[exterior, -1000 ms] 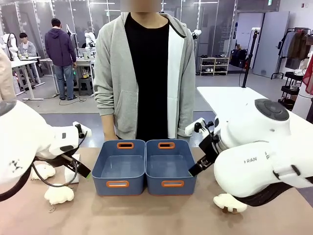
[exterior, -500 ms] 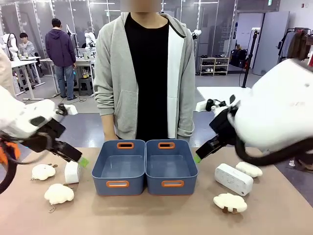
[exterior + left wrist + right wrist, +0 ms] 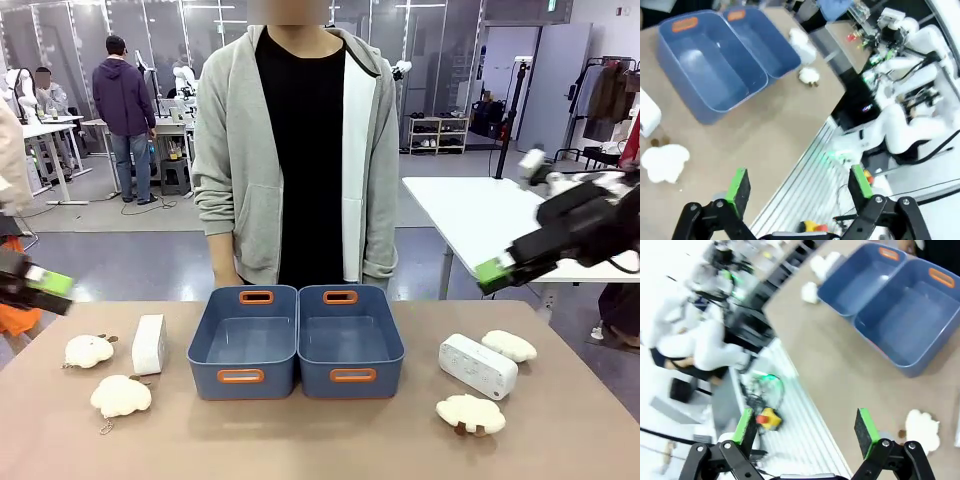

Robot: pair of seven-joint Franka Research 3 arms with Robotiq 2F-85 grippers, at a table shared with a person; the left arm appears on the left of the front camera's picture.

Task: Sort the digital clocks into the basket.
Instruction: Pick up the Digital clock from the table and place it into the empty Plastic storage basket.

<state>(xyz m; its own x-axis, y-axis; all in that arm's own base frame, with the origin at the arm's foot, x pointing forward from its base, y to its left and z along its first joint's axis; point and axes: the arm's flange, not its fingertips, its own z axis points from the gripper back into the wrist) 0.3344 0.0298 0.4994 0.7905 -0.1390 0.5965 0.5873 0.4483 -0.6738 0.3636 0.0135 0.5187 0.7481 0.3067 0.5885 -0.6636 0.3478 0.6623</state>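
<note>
Saw left gripper [image 3: 45,282] in the air at the 9 o'clock edge of the front view, right gripper [image 3: 497,268] in the air at 3 o'clock, both well apart from anything on the table [image 3: 320,445]. Couldn't make out either finger gap from the front, with the left one cut by the frame edge. Confirmed from the wrist views: found left fingers [image 3: 738,186] spread wide with nothing between, right fingers [image 3: 866,426] likewise spread, gripping nothing. Found two blue baskets [image 3: 270,386] mid-table, side by side and touching, both empty. Found left clock [image 3: 150,345] lying on its long side at 9 o'clock of the baskets, just beside the left one, not in it. Found right clock [image 3: 478,366] lying flat at 3 o'clock of the baskets, near but apart, dots on the side facing the camera. Counted four cloud plushes [image 3: 121,396]: two at 8–9 o'clock by the left clock, one at 1 o'clock and one at 6 o'clock of the right clock. Noted person [image 3: 295,150] standing at 12 o'clock behind the baskets.
</note>
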